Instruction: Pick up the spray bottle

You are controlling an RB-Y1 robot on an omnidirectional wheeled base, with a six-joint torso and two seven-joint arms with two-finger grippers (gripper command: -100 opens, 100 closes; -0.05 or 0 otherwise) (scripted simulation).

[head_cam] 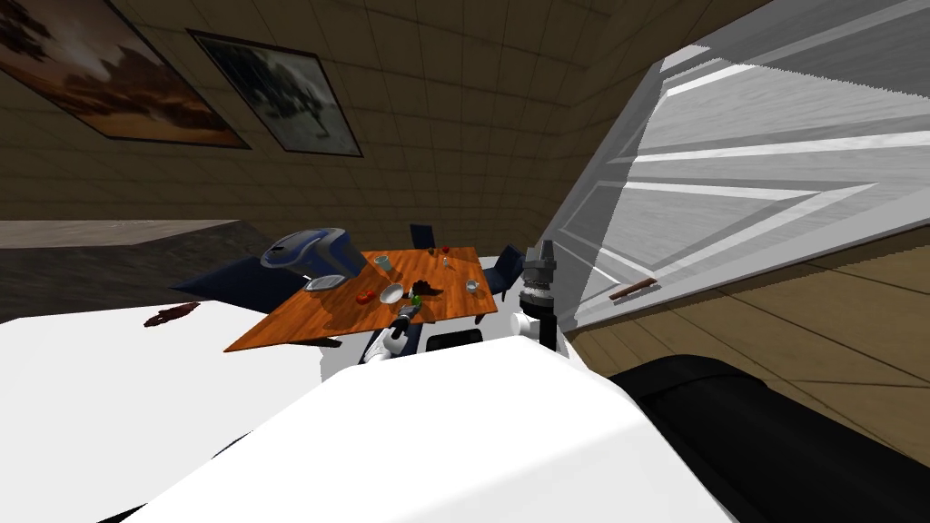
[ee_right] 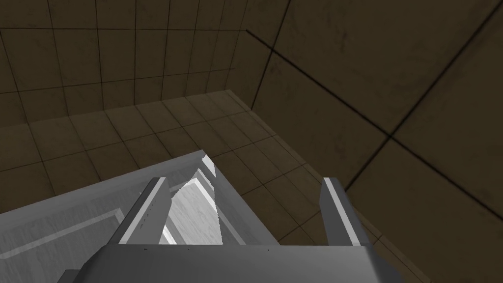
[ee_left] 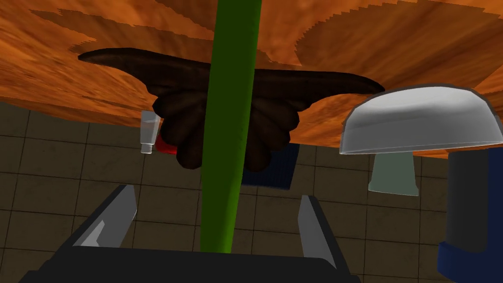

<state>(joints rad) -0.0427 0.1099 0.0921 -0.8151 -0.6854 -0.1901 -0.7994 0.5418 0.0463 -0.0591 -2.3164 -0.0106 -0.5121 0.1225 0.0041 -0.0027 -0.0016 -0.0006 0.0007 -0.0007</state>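
Ahead, green bottle, dark object behind, bowl beside

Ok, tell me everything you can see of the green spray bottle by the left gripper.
The spray bottle shows as a plain, smooth green column, both ends cut off in the left wrist view. It runs between the open fingers of the left gripper, which stand clear of its sides. Behind it a dark brown object lies on the orange table. The head view shows it as a green speck near the table's near edge.
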